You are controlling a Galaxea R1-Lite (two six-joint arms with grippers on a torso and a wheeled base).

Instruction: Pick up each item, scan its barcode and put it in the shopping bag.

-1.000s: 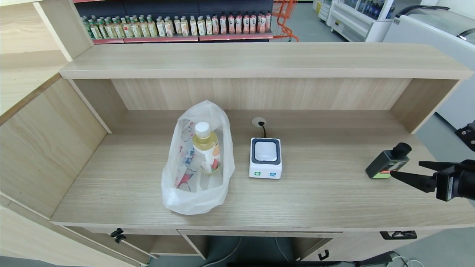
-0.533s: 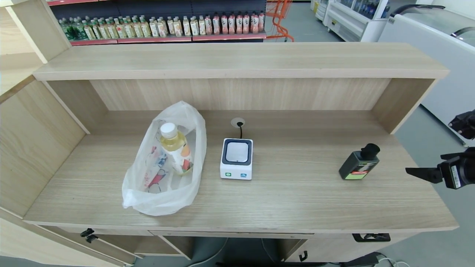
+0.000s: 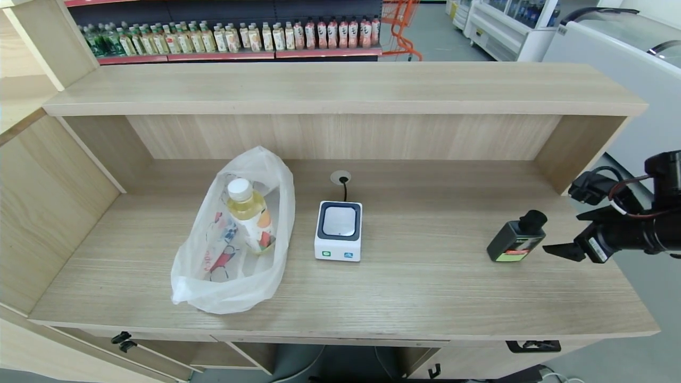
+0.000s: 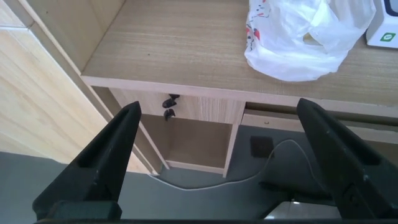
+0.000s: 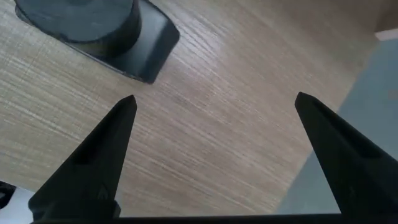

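- desk (image 3: 425,287): light wood, with a raised back ledge
- shopping bag (image 3: 223,295): white see-through plastic, lying on the left half of the desk with its mouth towards the back wall
- tea bottle (image 3: 250,218): inside the shopping bag, white cap, yellow liquid, printed label, cap end towards the back
- scanner (image 3: 339,231): small white box with a dark-framed window on top, mid desk, just right of the bag and not touching it
- cable (image 3: 345,187): black, runs from the back of the scanner into the grommet hole (image 3: 340,176)
- dark bottle (image 3: 514,242): black body, black cap, green and red label; near the right end of the desk, well apart from the scanner; seems upright
- right tool (image 5: 216,98): fingers spread wide, nothing between them; above the right edge of the desk, just beside the dark bottle, no contact
- the right wrist view has the dark bottle's cap and shoulder ahead of one finger, not between the two
- left tool (image 4: 219,104): fingers wide apart, holding nothing; low, in front of the desk's front left part, with the bag's near end beyond it
- drawer handle (image 4: 168,106): black, under the desk front
- shelf of drinks (image 3: 239,37): far behind the desk
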